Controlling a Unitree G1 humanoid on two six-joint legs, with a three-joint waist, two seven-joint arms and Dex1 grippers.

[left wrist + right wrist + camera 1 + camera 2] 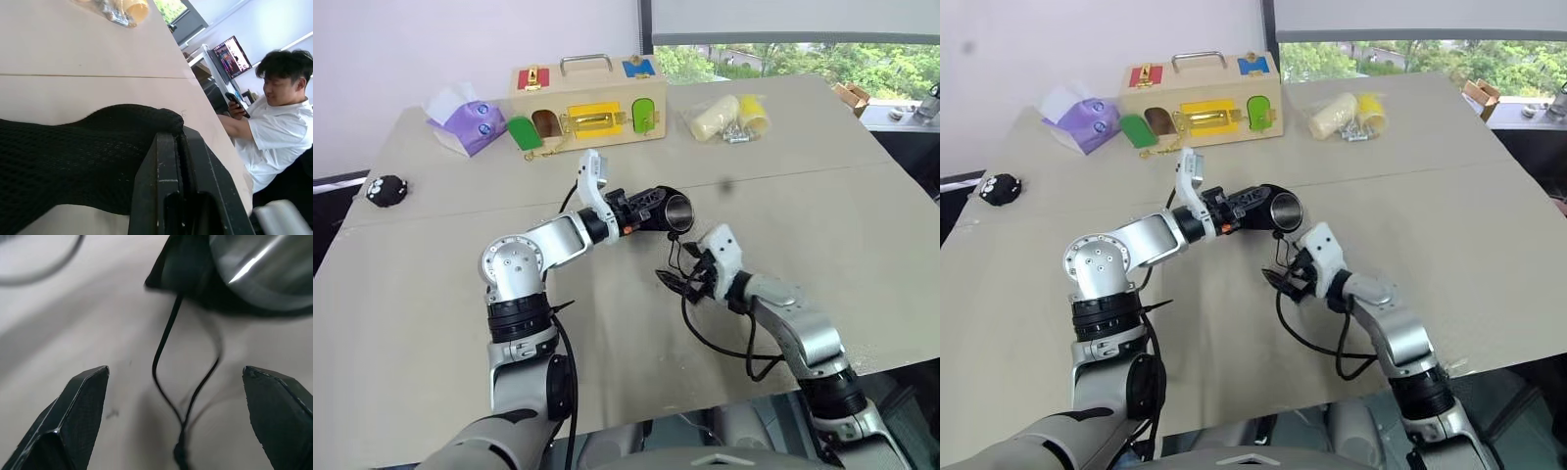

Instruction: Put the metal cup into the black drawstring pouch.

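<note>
- Left eye view: metal cup [679,208] sits in mouth of black drawstring pouch [651,208], raised above table [862,225].
- Left gripper [641,211] clamped on pouch fabric.
- Right gripper [683,284] spread wide, empty, just below, near dangling cord [168,357].

Two head-mounted eyes look forward and down over the beige tabletop [431,323], sharing almost the same scene, slightly offset sideways; the wooden latch box with coloured doors [587,106] sits at 12 o'clock, at the far edge. The left wrist camera, pressed close against the black mesh drawstring pouch [73,166], faces level across the tabletop toward a seated person in a white shirt [274,142]. The right wrist camera peers from very near, between its wide-spread pincer [178,416] fingers, at the pouch's thin black cord [164,347] and the shiny silver metal cup [264,264].
</note>
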